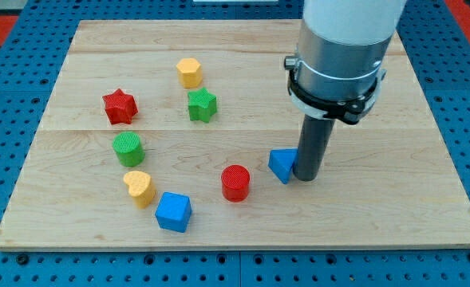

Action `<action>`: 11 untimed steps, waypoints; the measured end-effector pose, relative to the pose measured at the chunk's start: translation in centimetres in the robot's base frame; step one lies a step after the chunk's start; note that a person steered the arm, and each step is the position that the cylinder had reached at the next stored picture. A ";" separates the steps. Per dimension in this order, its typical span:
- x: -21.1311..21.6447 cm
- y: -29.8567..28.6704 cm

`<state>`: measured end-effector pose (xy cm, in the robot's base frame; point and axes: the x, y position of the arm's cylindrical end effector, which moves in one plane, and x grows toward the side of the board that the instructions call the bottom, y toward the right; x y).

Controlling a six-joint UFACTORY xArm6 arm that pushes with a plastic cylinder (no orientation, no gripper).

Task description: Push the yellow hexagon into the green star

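Note:
The yellow hexagon (pixel 189 72) sits at the upper middle of the wooden board. The green star (pixel 203 104) lies just below it and slightly to the right, a small gap between them. My tip (pixel 306 178) rests on the board at the right of centre, touching the right side of a blue triangle (pixel 282 164). It is far to the right of and below the hexagon and the star.
A red star (pixel 120 106) lies at the left. A green cylinder (pixel 128 148), a yellow heart (pixel 139 187), a blue cube (pixel 173 211) and a red cylinder (pixel 235 182) curve along the lower left. The board (pixel 394 199) rests on a blue pegboard.

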<state>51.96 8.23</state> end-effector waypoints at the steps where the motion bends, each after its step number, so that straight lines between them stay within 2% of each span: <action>1: 0.0 -1.7; 2: -0.2 -1.5; 3: -2.7 0.2; 5: -18.7 2.4; 6: -26.8 -3.1; 7: -28.9 -13.2; 8: -24.8 -17.6; 9: -19.6 -16.2; 10: -16.9 -13.4; 11: -16.7 -11.1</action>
